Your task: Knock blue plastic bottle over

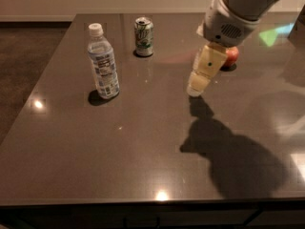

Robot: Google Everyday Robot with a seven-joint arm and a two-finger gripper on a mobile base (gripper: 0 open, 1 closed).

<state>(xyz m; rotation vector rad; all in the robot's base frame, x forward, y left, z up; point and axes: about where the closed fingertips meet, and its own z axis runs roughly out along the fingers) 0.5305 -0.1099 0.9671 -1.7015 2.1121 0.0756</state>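
Observation:
The blue plastic bottle (103, 62) stands upright at the left of the dark table (143, 156); it is clear, with a white cap and a blue-and-white checkered label. My gripper (195, 88) hangs from the arm at the upper right, its cream fingers pointing down well above the table's middle. It is well to the right of the bottle, apart from it and holding nothing.
A green-and-white soda can (143, 36) stands at the back, between the bottle and the arm. A red apple (231, 56) lies at the back right, partly hidden behind the gripper. The arm's shadow (233, 161) falls on the table's front right.

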